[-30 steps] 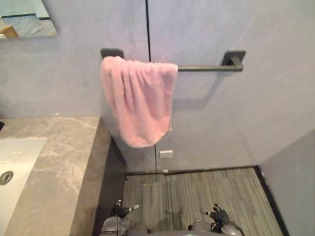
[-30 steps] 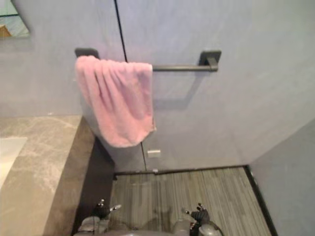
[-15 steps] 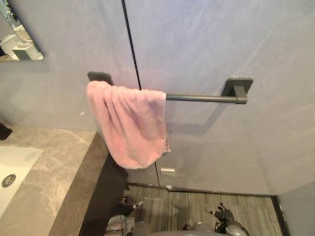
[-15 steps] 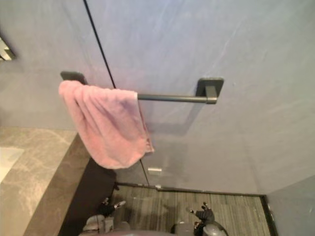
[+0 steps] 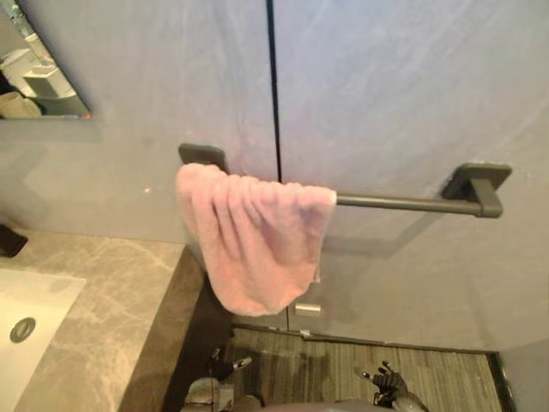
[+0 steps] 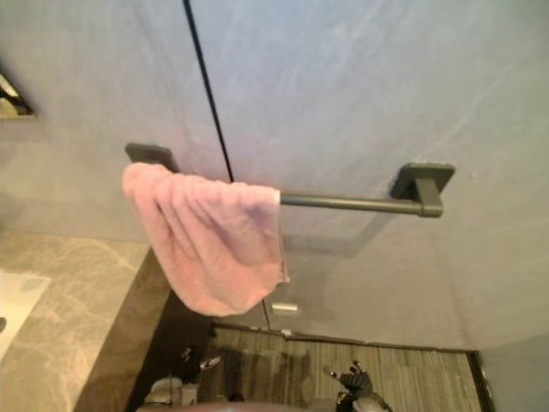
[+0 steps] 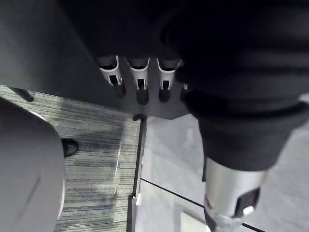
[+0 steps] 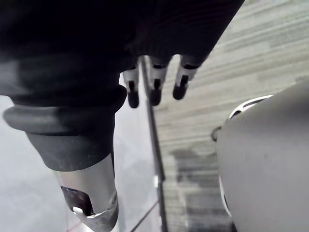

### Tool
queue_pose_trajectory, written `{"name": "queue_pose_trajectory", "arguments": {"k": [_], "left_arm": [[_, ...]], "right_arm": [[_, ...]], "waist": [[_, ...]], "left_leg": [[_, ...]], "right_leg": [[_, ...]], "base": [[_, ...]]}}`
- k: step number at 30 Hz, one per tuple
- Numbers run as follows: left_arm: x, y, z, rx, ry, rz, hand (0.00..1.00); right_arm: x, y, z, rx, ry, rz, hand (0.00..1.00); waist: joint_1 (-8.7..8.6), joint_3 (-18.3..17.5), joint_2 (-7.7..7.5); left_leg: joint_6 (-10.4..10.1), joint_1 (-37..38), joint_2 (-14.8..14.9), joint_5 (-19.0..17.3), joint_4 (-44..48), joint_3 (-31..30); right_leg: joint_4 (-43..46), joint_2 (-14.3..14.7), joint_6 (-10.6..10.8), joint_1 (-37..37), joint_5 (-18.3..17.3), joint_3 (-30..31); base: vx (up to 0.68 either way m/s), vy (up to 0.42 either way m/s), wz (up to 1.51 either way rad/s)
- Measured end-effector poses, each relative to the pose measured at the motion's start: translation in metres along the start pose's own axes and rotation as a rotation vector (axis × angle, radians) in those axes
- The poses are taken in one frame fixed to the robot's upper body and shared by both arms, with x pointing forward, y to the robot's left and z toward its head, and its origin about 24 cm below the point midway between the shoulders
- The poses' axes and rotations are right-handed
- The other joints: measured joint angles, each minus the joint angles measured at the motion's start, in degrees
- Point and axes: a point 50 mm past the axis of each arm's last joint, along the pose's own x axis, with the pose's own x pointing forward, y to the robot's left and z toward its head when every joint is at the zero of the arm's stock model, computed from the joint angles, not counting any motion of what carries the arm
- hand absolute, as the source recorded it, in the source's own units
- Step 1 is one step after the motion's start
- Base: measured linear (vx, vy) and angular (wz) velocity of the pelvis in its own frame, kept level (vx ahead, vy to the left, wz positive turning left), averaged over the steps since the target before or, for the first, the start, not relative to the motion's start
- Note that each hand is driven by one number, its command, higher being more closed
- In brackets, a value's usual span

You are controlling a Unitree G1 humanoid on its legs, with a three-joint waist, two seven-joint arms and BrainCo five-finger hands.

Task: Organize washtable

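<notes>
Towel (image 5: 257,245) is draped, bunched, over the left end of the bar (image 5: 403,203). Judgement: hung, but not spread out. The desk (image 5: 111,292) with its sink (image 5: 26,318) lies below and left of the bar, and the part in view carries no loose items. Left hand (image 5: 221,369) and right hand (image 5: 384,379) hang well below the bar, fingers straight and apart, holding nothing. Little appears left to do.

Left hand (image 5: 220,371) and right hand (image 5: 388,380) hang, fingers (image 7: 140,79) straight.
</notes>
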Motion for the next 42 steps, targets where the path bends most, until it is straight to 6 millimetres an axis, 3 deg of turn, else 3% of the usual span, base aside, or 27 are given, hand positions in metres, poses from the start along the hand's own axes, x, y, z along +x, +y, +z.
{"name": "queue_pose_trajectory", "arguments": {"k": [9,15,22,24,34,42], "left_arm": [[-0.002,0.004,-0.003,0.003,-0.008,0.031,0.00],[-0.011,0.008,0.010,-0.088,-0.132,0.055,0.00],[-0.041,0.010,0.058,-0.200,-0.433,0.033,0.00],[-0.051,0.008,0.080,-0.236,-0.549,0.008,0.00],[-0.095,0.006,0.143,-0.290,-0.898,-0.020,0.00],[-0.108,0.010,0.159,-0.214,-1.012,0.054,0.00]], "right_arm": [[0.001,-0.005,-0.001,-0.014,0.005,-0.024,0.00],[0.000,-0.008,-0.003,-0.021,0.007,-0.047,0.00],[-0.004,-0.010,-0.002,-0.055,-0.036,-0.041,0.00],[-0.005,-0.010,-0.003,-0.067,-0.037,-0.037,0.00],[-0.006,-0.001,-0.001,-0.114,-0.059,-0.001,0.00],[-0.007,-0.001,-0.007,-0.134,-0.042,0.003,0.00]], "waist": [[0.01,-0.19,-0.39],[0.17,-0.24,-1.05],[0.96,-0.49,-0.52],[1.67,-0.57,-0.66],[1.64,-1.61,-0.65],[1.57,-3.85,-1.07]], "left_leg": [[0.57,0.31,-0.20,2.72,-3.60,-3.36],[0.72,0.45,-0.82,4.55,-5.87,-5.32],[0.27,0.60,-0.79,5.96,-7.44,-7.58],[0.14,0.59,-0.58,6.03,-7.47,-7.98],[-0.08,1.41,-0.24,6.13,-7.71,-6.80],[-0.07,2.40,0.04,6.14,-8.87,-6.27]], "right_leg": [[-3.84,0.81,-0.67,1.54,2.72,-2.17],[-5.52,0.61,-0.40,2.07,4.21,-3.18],[-4.41,0.52,-0.37,2.03,3.02,-5.33],[-3.27,0.51,-0.46,2.03,2.33,-5.72],[-2.09,0.58,-0.68,2.10,1.28,-5.54],[-1.95,0.90,-0.74,2.13,1.33,-4.28]], "base": [[-0.05,-0.015,0.12],[-0.09,0.019,0.13],[-0.04,-0.018,0.17],[0.01,-0.036,0.10],[0.03,-0.027,-0.01],[-0.03,-0.013,-0.08]]}}
